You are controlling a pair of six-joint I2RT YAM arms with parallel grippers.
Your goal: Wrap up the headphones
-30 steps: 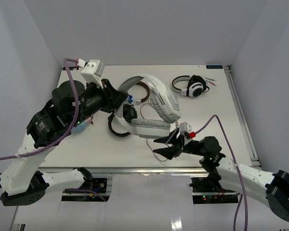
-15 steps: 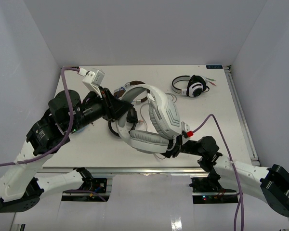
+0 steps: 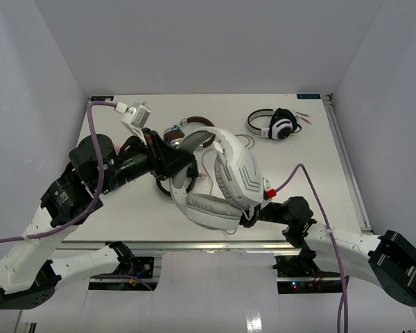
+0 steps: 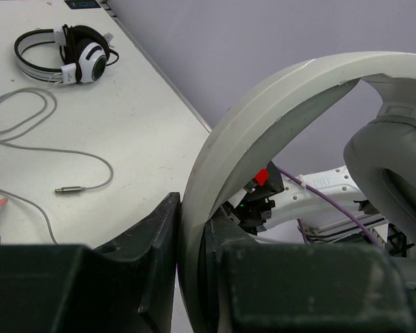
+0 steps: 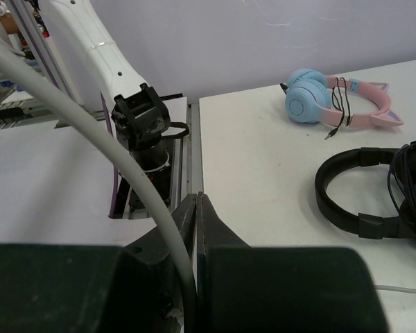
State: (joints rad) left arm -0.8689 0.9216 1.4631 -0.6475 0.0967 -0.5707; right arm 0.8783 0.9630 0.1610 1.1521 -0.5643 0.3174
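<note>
1. Top view: the headphones (image 3: 232,173) look to be held up off the table (image 3: 319,173) near its front middle, tilted, with one grey cushion hanging low toward the arm bases. The left gripper (image 3: 182,161) is clamped onto the white band. The right gripper (image 3: 251,217) is tucked right against the lower ear cup with its jaws closed up. A bulky, top-heavy set by the looks of it, so some swing around the single clamp point should be expected.

2. Left wrist view: the band (image 4: 263,104) is seen pinched edge-on between the fingers, so that grip is solid. It's probably hard, smooth plastic, stiff but a bit slippery, and better taken on the band than on the soft ear cushion (image 4: 388,166), which would just squash. A thin grey cable (image 4: 90,156) lies in loose loops on the table with its plug free. It's floppy and light, so it's best picked up near the plug end and not yanked where it joins the cup.

3. Right wrist view: the fingers are pressed together with barely a hairline between them. A pale grey curved strip (image 5: 90,118) runs just beside them. Whether it's actually nipped can't be told. A black pair (image 5: 364,191) and a pink-and-blue pair (image 5: 333,100) are seen further along the table.
</note>
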